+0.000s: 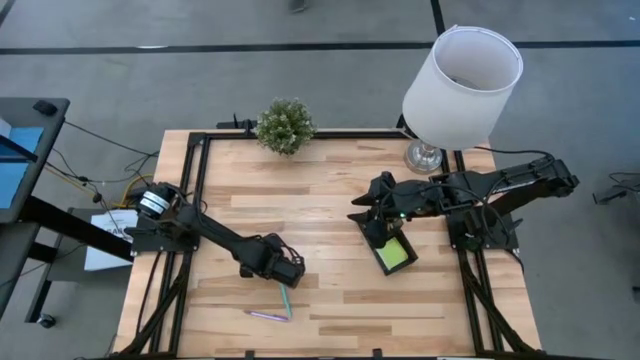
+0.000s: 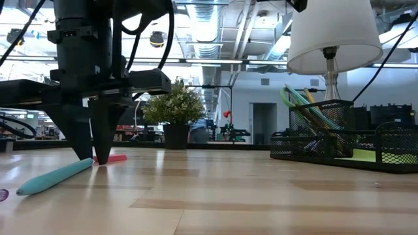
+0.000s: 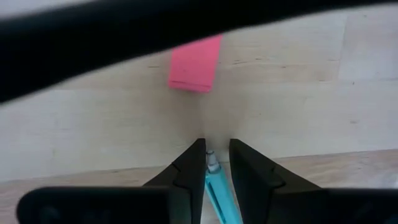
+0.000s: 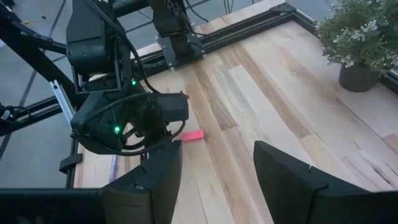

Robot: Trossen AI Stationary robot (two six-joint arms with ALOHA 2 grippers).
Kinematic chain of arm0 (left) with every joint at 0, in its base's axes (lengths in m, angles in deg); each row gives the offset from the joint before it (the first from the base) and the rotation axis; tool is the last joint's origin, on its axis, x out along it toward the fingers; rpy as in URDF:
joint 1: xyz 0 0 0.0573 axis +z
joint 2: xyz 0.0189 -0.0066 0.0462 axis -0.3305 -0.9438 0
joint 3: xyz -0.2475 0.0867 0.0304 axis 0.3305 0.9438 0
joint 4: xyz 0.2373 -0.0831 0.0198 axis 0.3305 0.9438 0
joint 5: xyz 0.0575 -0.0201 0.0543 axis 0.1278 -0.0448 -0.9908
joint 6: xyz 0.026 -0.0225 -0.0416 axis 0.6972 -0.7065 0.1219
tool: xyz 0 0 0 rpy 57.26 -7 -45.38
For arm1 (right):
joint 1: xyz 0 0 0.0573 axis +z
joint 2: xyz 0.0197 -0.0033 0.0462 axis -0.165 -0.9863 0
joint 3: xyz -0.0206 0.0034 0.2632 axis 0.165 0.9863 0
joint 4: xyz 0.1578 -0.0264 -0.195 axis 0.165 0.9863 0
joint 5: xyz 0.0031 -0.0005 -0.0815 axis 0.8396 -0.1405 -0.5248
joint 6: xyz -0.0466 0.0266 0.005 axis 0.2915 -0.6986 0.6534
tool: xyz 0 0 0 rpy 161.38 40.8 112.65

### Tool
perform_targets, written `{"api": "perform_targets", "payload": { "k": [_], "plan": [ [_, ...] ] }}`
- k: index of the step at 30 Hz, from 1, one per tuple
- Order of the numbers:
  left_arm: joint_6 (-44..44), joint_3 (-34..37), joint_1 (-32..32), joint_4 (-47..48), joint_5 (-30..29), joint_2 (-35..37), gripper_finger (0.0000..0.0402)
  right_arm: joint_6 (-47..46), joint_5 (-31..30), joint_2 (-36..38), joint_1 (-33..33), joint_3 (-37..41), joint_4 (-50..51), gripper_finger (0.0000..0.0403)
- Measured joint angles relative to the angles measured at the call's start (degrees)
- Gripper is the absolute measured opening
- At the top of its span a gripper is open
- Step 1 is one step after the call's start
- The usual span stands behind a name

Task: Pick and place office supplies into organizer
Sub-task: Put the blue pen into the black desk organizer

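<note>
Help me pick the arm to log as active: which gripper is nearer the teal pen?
Left. The left gripper is down at the table with its fingers closed around the teal pen. The right gripper is open, far across the table above the organizer.

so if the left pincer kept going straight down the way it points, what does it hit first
The left pincer points down at the table with the teal pen between its fingers, so it would most likely meet the pen, then the wooden tabletop. The pink eraser lies off that line.
</note>
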Motion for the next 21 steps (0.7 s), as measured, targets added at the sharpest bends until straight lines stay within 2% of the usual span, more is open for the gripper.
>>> {"api": "perform_targets", "payload": {
  "k": [13,18,21],
  "plan": [
    [-2.74,0.07,-1.72,0.27,-3.55,-0.06,0.0006,0.0,-0.02,0.0,0.0,0.0,0.02,0.0187],
    [0.09,-2.36,-1.32,-0.49,-9.05,-0.32,0.0006,-1.28,-0.02,0.0,0.0,0.0,0.03,0.0186],
    [3.89,-5.16,-0.48,-0.58,-17.42,0.71,0.0003,-2.6,0.11,1.75,0.02,0.05,0.33,0.0183]
  ]
}}
